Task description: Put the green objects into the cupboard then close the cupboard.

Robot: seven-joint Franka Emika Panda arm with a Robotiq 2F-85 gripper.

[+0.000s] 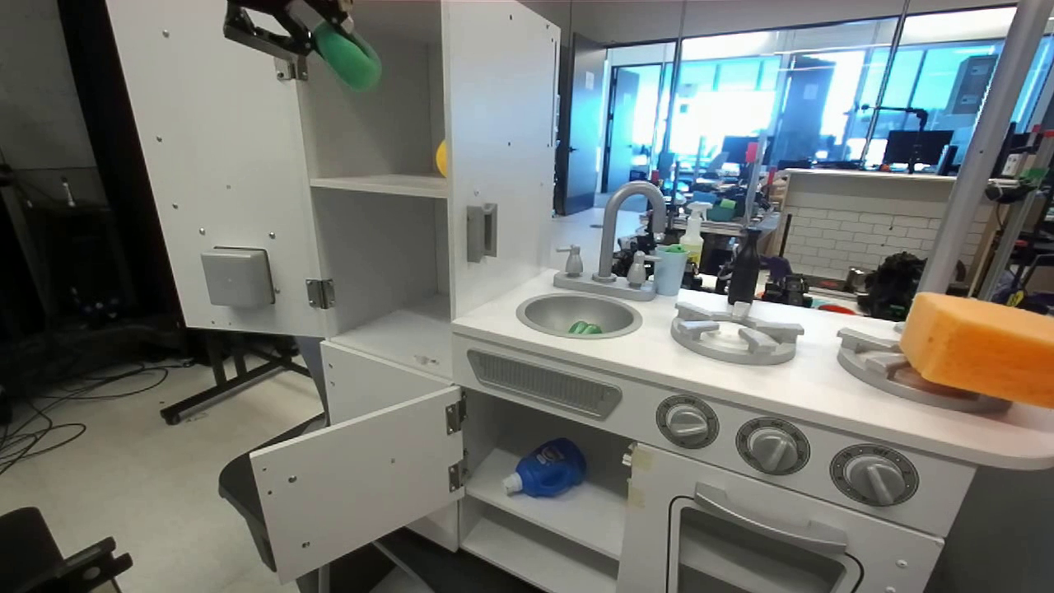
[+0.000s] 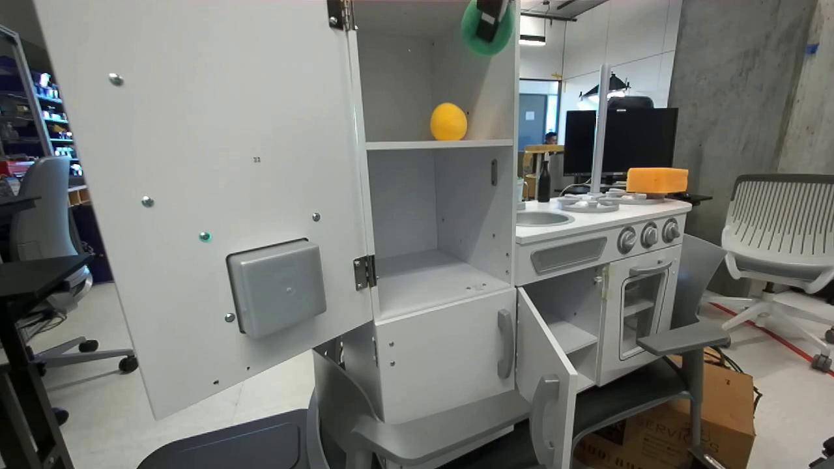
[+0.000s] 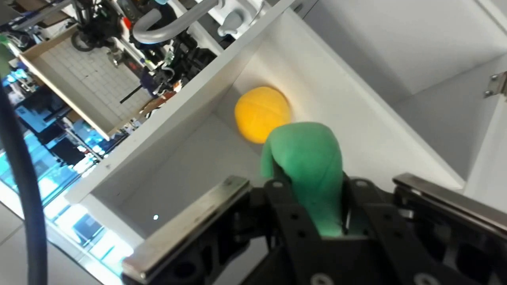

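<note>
The gripper (image 3: 313, 190) clasps a green piece (image 3: 307, 148) at the open cupboard (image 2: 404, 202) (likely for placing on its shelf (image 1: 379, 185)).

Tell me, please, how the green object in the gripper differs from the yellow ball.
The green object looks elongated, while the yellow ball looks nearly round. The green object is held in the gripper, clear of the shelf; the yellow ball rests on that shelf, apart from the gripper. Both are rounded and each is one plain colour.
</note>
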